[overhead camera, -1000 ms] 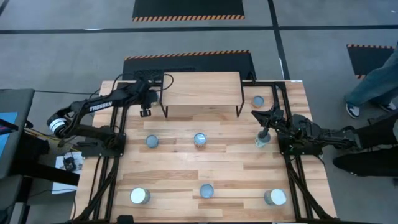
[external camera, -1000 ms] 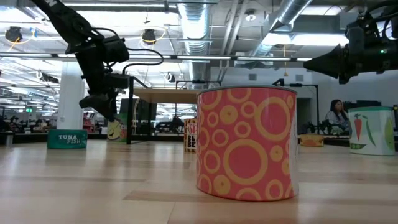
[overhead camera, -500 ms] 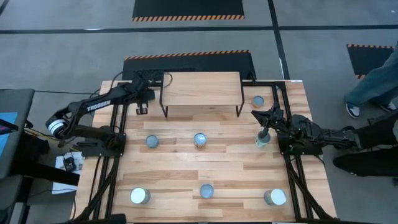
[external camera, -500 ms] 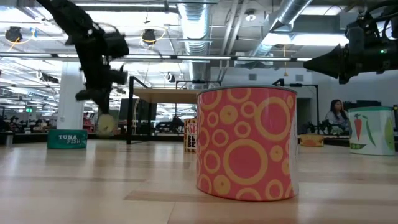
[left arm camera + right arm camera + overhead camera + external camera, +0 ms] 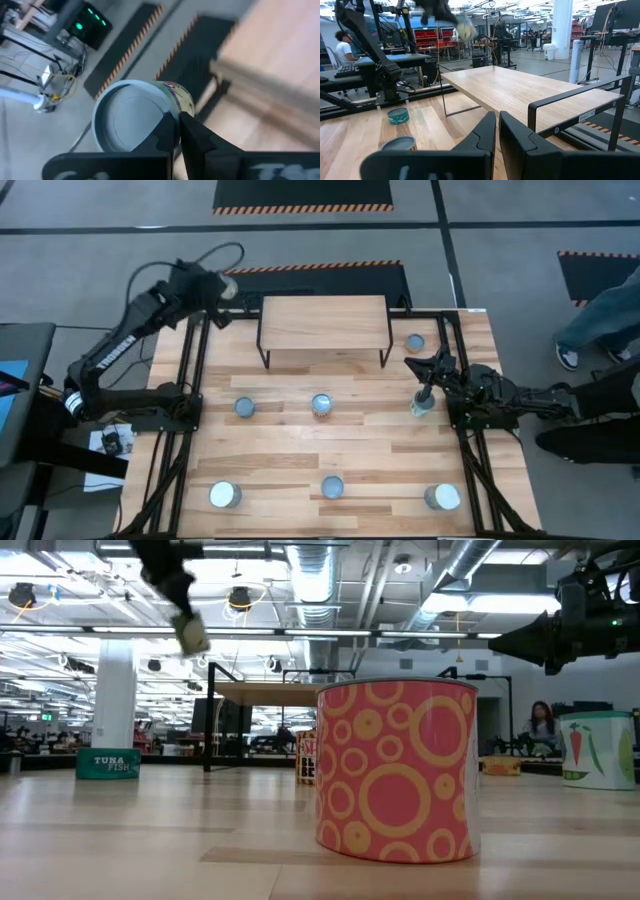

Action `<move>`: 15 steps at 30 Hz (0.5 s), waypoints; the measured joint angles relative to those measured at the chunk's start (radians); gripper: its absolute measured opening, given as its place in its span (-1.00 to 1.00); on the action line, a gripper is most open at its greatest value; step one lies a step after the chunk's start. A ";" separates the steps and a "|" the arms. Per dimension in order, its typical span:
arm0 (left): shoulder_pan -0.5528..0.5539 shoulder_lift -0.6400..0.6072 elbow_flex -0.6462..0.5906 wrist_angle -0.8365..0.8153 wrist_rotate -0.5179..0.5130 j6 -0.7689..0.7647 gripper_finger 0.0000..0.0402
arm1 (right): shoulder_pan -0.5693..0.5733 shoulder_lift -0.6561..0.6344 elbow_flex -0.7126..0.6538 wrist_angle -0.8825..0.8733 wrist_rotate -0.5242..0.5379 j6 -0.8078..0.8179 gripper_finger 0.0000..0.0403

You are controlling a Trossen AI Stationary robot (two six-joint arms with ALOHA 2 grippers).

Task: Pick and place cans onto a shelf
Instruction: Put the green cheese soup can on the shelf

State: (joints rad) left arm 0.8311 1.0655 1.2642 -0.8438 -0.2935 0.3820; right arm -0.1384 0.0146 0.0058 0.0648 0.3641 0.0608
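Left claw (image 5: 215,287), clenched on a can (image 5: 142,117), hangs above the tabletop's far-left corner; the shelf (image 5: 323,322) lies just rightward.

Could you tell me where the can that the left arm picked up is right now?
In the high view, the left gripper holds the can in the air, just off the shelf's left end.

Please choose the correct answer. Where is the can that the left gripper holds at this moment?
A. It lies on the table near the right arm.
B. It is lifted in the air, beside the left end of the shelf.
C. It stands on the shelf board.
B: the left gripper holds the can raised clear of the table, left of the shelf, whose board is bare.
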 joint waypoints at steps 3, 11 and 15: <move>-0.053 0.053 0.117 -0.023 0.050 -0.095 -0.99 | 0.000 0.000 0.000 0.000 0.000 0.000 -0.76; -0.215 0.331 0.325 -0.076 0.097 -0.149 -0.99 | 0.000 0.000 0.000 0.000 0.000 0.000 -0.76; -0.237 0.488 0.408 -0.117 0.059 -0.155 -0.99 | 0.000 0.000 0.000 0.000 0.000 0.000 -0.76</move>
State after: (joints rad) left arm 0.5938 1.5533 1.6722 -0.9612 -0.2348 0.2275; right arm -0.1386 0.0147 0.0055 0.0647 0.3641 0.0608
